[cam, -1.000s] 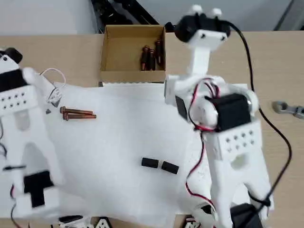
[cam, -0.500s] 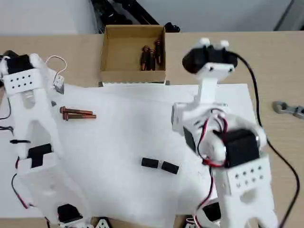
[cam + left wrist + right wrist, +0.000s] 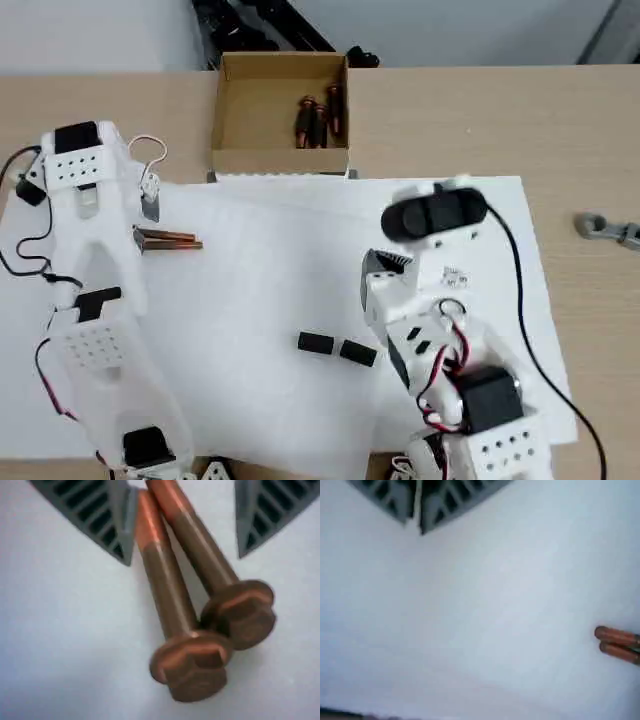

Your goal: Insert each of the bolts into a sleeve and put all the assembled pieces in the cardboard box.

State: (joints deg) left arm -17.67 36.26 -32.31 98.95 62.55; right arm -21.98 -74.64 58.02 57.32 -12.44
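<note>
Your left gripper (image 3: 184,542) is wide open and holds nothing. Its fingers straddle the thread ends of the two bolts (image 3: 175,610), and one fingertip sits right over the nearer shank. A second ago this arm was back at the table's left edge; it has swung in and come down on the bolts, so the next pick is set up. The bolts lie side by side, touching, on the white sheet (image 3: 260,290). If you close here you probably catch both or roll one away, so shift to single one out.

Your right gripper (image 3: 417,524) is closed with nothing in it. A second ago that arm reached to the box (image 3: 215,110); it has drawn back over the sheet and hangs near the two black sleeves (image 3: 337,347), which lie close together, well apart from the bolts. That suits a sleeve pick next.

Finished pieces (image 3: 318,118) lie in the box. Two bolts and two sleeves are left.
</note>
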